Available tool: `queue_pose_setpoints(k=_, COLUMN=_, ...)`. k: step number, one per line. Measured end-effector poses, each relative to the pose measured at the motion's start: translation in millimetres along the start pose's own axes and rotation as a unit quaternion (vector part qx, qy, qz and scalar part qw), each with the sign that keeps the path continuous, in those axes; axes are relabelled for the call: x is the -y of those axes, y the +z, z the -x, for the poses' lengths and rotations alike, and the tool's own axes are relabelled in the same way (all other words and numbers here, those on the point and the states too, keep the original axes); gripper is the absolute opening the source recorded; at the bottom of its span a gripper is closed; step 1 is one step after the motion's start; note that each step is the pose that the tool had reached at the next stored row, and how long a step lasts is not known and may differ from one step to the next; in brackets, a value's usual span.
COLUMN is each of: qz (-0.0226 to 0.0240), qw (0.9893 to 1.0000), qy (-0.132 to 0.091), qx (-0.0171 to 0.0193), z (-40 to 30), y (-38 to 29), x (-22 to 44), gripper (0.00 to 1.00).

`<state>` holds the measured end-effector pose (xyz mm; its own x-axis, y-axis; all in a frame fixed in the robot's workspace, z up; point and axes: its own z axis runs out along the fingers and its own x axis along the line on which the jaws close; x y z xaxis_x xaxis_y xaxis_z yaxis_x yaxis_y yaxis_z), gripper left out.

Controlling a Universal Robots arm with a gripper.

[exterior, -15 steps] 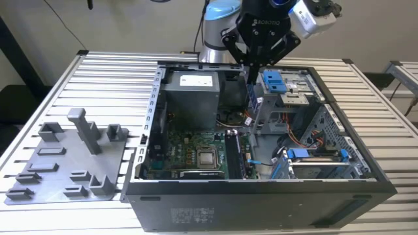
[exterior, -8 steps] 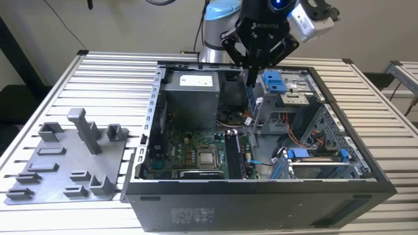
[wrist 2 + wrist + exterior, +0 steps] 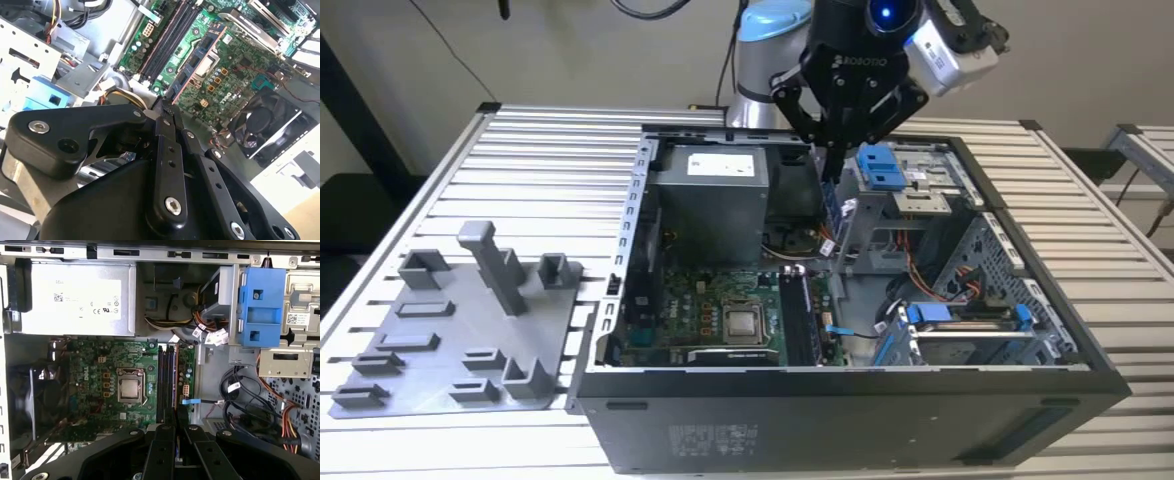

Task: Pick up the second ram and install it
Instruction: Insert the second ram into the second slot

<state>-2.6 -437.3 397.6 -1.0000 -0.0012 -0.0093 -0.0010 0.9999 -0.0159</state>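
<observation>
Gripper (image 3: 176,426) linkage, black, in the foreground of both wrist views: two fingers (image 3: 172,112) drawn together and clamped on one ram (image 3: 831,200). The ram hangs downward from the fingertips as a thin dark strip, held above the floor of the open case (image 3: 854,420) and seated in no socket.

Below the gripper lies one green motherboard (image 3: 95,365). In the first wrist view its bank of long dark slots (image 3: 167,385), apparently four and side by side, runs straight out from the fingertips, nearly in line with the held ram. Whether any slot is already filled cannot be told.

- One CPU (image 3: 129,389), a silver square, sits just beside the slots, on their far side from the drive bay.
- One black fan (image 3: 35,400) stands past the CPU, well apart from the gripper.
- One grey power supply (image 3: 75,297) fills the case corner beyond the motherboard. In the exterior view the gripper hangs just beside it.
- One blue bracket (image 3: 260,305) is mounted on the drive bay, near the gripper on the side away from the fan.

Outside the case, well apart from the gripper, one grey jig plate (image 3: 454,340) with several upright posts rests on the slatted tabletop (image 3: 547,150).
</observation>
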Motion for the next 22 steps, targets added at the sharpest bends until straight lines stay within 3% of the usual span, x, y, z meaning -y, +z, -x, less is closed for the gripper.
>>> queue_pose_setpoints(k=8, qz=-0.0001, qw=1.0, qy=0.0, qx=-0.0001, z=-0.1, y=7.0, x=1.4, gripper=0.13)
queue_pose_setpoints(k=22, qz=-0.0001, qw=1.0, qy=0.0, qx=-0.0001, z=-0.1, y=11.6, x=1.4, gripper=0.13)
